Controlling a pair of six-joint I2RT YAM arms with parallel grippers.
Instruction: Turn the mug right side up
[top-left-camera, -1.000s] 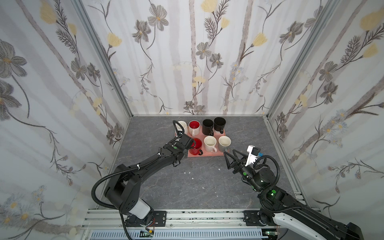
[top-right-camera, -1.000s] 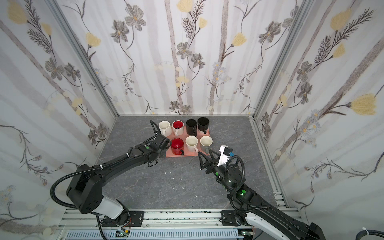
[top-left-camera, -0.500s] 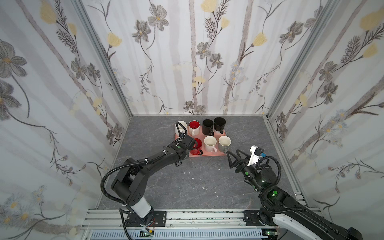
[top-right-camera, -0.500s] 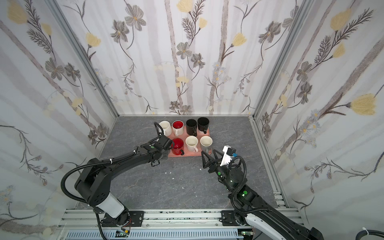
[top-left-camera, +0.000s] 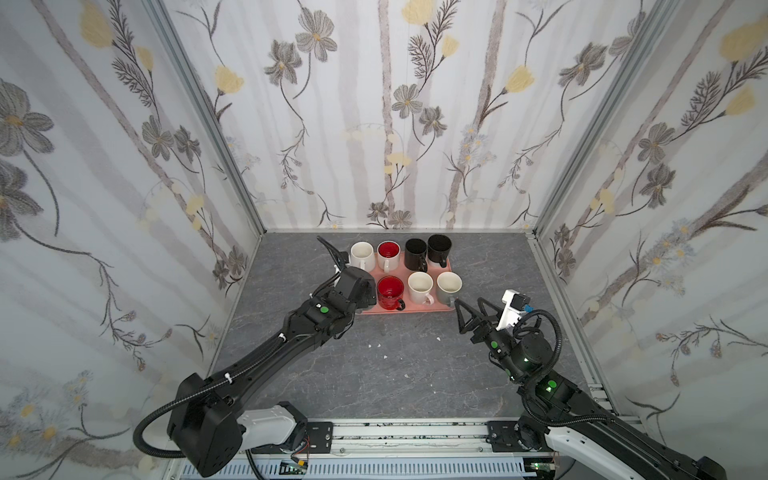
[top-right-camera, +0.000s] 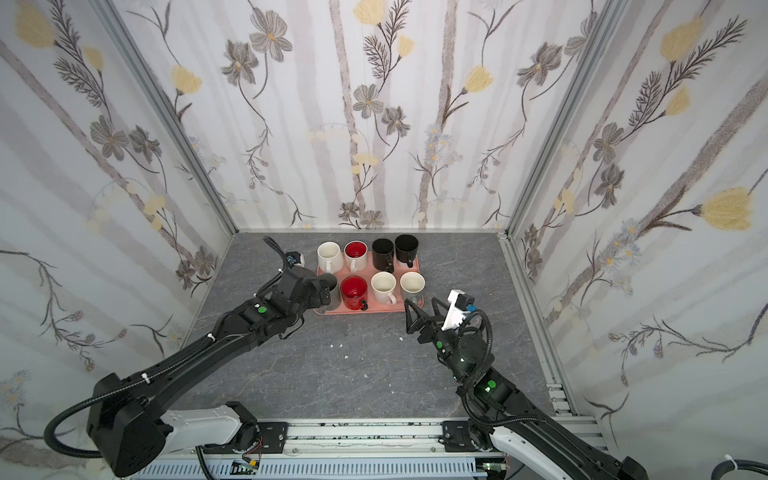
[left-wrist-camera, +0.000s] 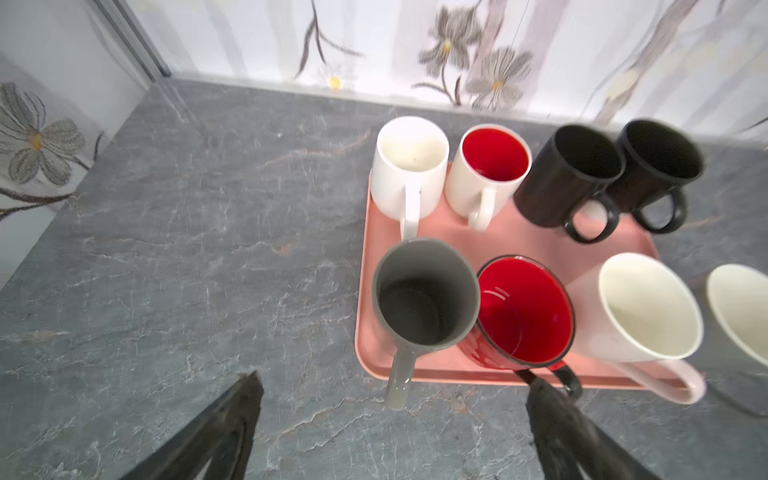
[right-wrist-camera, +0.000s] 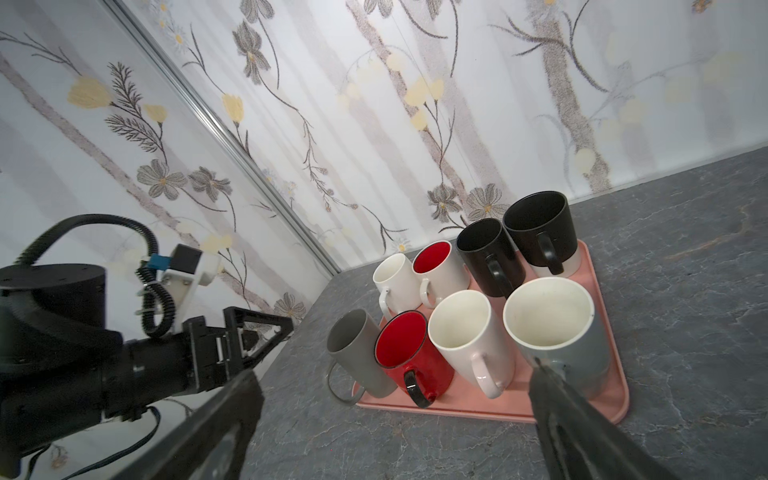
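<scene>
A grey mug (left-wrist-camera: 424, 299) (right-wrist-camera: 357, 353) stands mouth up at the front left corner of the pink tray (left-wrist-camera: 532, 241) (right-wrist-camera: 582, 411), touching a red mug (left-wrist-camera: 523, 307). Its handle sticks out over the tray's edge towards my left gripper (left-wrist-camera: 395, 384). That gripper is open, and the handle's end lies between the fingertips without touching them. In both top views the left gripper (top-left-camera: 361, 291) (top-right-camera: 322, 291) covers most of the grey mug. My right gripper (right-wrist-camera: 395, 374) (top-left-camera: 469, 300) (top-right-camera: 420, 301) hangs open and empty just off the tray's front right corner.
Several other mugs stand upright on the tray: white (top-left-camera: 361, 253), white with a red inside (top-left-camera: 388, 253) and two black (top-left-camera: 415, 251) at the back; red, white (top-left-camera: 419, 284) and pale grey (top-left-camera: 449, 286) in front. White crumbs (top-left-camera: 374, 345) lie on the grey tabletop. Walls close three sides.
My left gripper has opened and let go of the grey mug, which now stands on the tray. The right gripper has opened a little wider and barely shifted.
</scene>
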